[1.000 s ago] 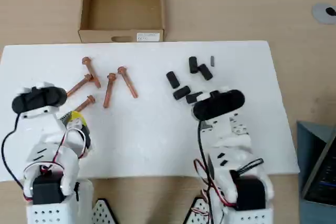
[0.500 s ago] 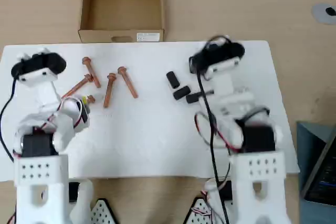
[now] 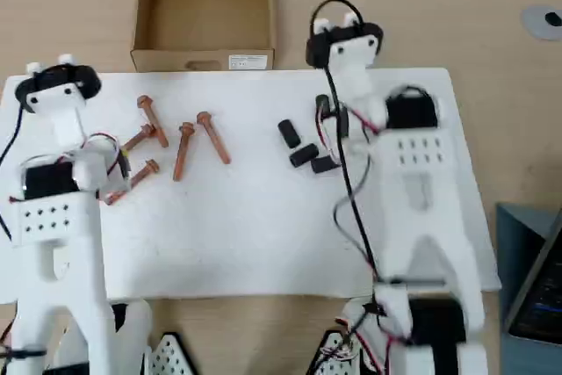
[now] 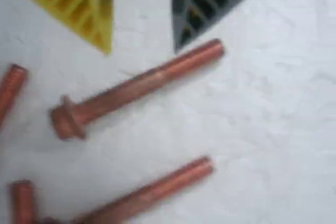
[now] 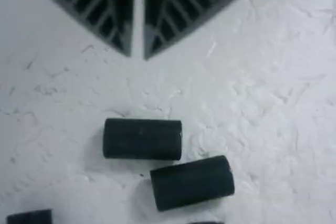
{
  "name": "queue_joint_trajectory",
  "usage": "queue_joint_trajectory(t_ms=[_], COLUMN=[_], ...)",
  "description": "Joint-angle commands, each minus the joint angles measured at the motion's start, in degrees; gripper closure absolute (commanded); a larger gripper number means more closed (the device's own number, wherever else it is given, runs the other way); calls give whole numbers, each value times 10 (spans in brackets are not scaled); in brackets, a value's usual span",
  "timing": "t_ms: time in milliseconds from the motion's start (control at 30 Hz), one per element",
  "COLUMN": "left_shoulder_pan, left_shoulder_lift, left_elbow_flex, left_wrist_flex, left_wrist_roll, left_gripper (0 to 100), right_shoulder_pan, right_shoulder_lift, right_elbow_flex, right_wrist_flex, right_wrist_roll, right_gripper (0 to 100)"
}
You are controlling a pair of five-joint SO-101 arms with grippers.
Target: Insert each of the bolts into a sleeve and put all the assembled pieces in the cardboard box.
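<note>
Several copper bolts [image 3: 183, 151] lie on the left part of the white mat [image 3: 246, 234], and several black sleeves [image 3: 304, 155] lie right of its middle. The cardboard box [image 3: 202, 61] stands open behind the mat. My left gripper [image 4: 142, 50] hangs open just above one bolt [image 4: 136, 87], with its yellow and black fingers both on the same side of the shaft. A second bolt [image 4: 152, 192] lies beside it. My right gripper [image 5: 137, 53] is shut with nothing in it, over bare mat close to two sleeves [image 5: 142, 139] that lie side by side.
The left arm [image 3: 57, 191] stretches over the mat's left edge, and the right arm [image 3: 395, 138] covers some sleeves. On the wooden table there is a grey disc [image 3: 543, 21] at the far right and a laptop corner [image 3: 534, 278] off the mat's right side.
Both arms have unfolded from low near the front edge and stretched out over the mat, the left toward the bolts and the right toward the sleeves.
</note>
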Motion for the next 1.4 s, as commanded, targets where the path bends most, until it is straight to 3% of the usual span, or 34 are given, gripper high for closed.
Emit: queue_joint_trajectory(t_ms=[0, 100, 267, 500, 700, 1367], left_shoulder_pan=[-21, -20, -21, -19, -19, -19], left_shoulder_lift=[36, 75, 115, 125, 127, 127], left_elbow_flex=[-47, -47, -49, -45, -44, -43], left_wrist_flex=[1, 2, 0, 1, 2, 2], left_wrist_roll=[-25, -55, -56, -56, -56, -56], left_gripper=[1000, 1000, 1000, 1000, 1000, 1000], right_shoulder_pan=[-5, -7, -7, -8, -19, -23], right_shoulder_lift=[90, 177, 324, 492, 547, 705], right_elbow_flex=[-116, -206, -372, -590, -643, -795], right_wrist_flex=[24, 53, 121, 194, 193, 188], right_wrist_roll=[0, 1, 67, 92, 91, 94], right_gripper=[987, 987, 986, 974, 865, 860])
